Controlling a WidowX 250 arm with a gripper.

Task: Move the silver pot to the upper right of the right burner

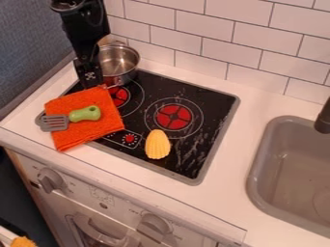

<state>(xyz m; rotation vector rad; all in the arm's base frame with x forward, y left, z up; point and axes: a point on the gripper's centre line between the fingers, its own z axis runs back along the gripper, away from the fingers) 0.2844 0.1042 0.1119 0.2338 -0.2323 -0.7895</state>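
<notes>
One round, shiny silver metal pot (122,60) stood upright at the far left of the flat black stove top (216,99), beyond the left burner (118,96) and well apart from the right burner (174,116). Your black two-part end effector (90,79) hung down at the pot's left side, overlapping its rim in the picture. You could not tell whether it was released, clenched or grasping the pot.

Nearer you, a bright orange fabric cloth (90,132) lay across the stove's left edge and onto the white worktop (258,106). On it rested a spatula with a rounded green handle (85,114) pointing right and a grey slotted head (54,122) pointing left, past the cloth's edge. You had a ridged yellow oval piece (157,144) lying on the stove, to the near side of the right burner.

To your right, a grey rectangular sink (290,169) with rounded corners was set into the worktop, with part of a black faucet (323,118) over its far side. White rectangular wall tiles (219,29) rose behind the stove.
</notes>
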